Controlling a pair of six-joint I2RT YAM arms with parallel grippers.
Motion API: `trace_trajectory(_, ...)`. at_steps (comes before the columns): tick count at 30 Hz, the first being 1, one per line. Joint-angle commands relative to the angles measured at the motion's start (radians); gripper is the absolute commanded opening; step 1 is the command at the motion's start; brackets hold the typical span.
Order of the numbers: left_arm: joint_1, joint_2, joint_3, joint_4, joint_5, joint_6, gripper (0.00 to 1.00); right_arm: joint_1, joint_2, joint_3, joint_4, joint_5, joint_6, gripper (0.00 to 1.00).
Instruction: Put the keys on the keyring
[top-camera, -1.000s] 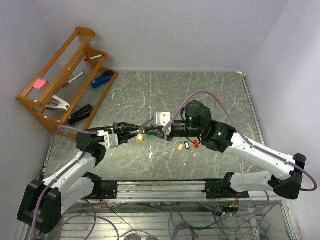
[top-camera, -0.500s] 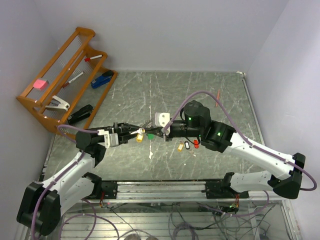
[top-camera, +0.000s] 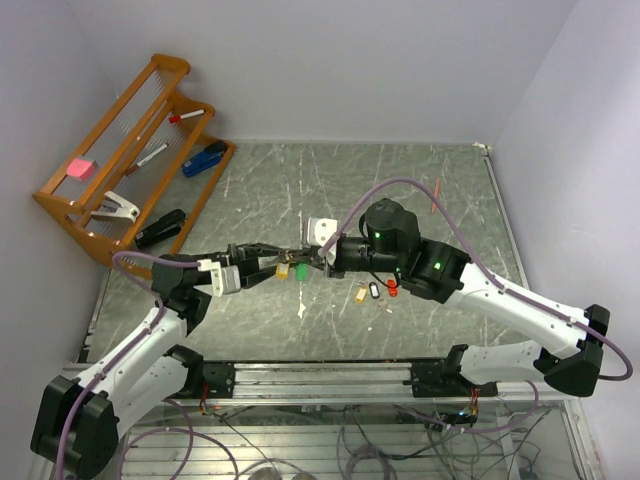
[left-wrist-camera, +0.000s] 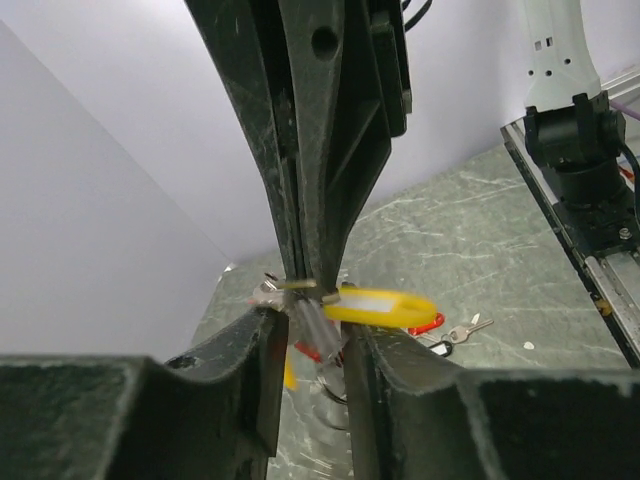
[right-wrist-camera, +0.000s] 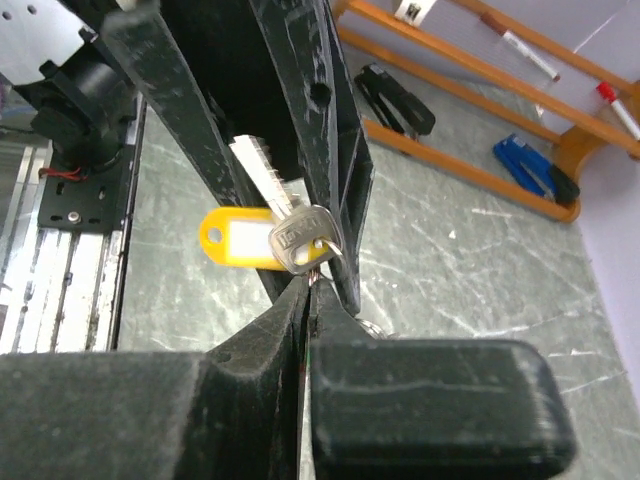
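Note:
My two grippers meet tip to tip above the middle of the table. My left gripper (top-camera: 288, 262) (left-wrist-camera: 312, 330) is opening around a silver key (right-wrist-camera: 305, 238) that carries a yellow tag (right-wrist-camera: 240, 240) (left-wrist-camera: 380, 305) (top-camera: 283, 270). My right gripper (top-camera: 306, 260) (right-wrist-camera: 308, 290) is shut on the thin wire of the keyring (right-wrist-camera: 322, 272), right under the key's head. A green tag (top-camera: 299, 271) hangs below the tips. Three more keys lie on the table to the right, with a yellow tag (top-camera: 360, 293), a black-and-white tag (top-camera: 375, 290) and a red tag (top-camera: 391, 288) (left-wrist-camera: 430, 322).
A wooden rack (top-camera: 130, 150) at the back left holds staplers and pens. An orange pen (top-camera: 436, 197) lies at the back right. A small white scrap (top-camera: 302, 312) lies near the table's front edge. The rail with the arm bases (top-camera: 320, 378) runs along the near edge.
My right gripper has closed at the left gripper's tips. The left gripper has begun to open, with the yellow tag still hanging from it.

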Motion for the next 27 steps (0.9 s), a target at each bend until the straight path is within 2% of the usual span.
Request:
trace_trajectory(1,-0.017,-0.030,0.053,-0.005,-0.018,0.072,0.39,-0.009,0.010,0.022,-0.064,0.076,0.033,0.00)
trace_trajectory(9,-0.018,-0.043,0.051,-0.088,-0.015,0.130,0.43,-0.010,0.011,0.040,-0.083,0.105,0.051,0.00)
trace_trajectory(15,-0.018,-0.099,0.045,-0.259,0.001,0.246,0.44,-0.013,0.009,0.039,-0.089,0.124,0.052,0.00)
trace_trajectory(20,-0.018,-0.133,0.065,-0.456,0.030,0.401,0.43,-0.017,0.007,0.047,-0.095,0.133,0.050,0.00)
trace_trajectory(27,-0.017,-0.098,0.159,-0.822,0.067,0.747,0.40,-0.017,0.017,0.062,-0.124,0.118,0.031,0.00)
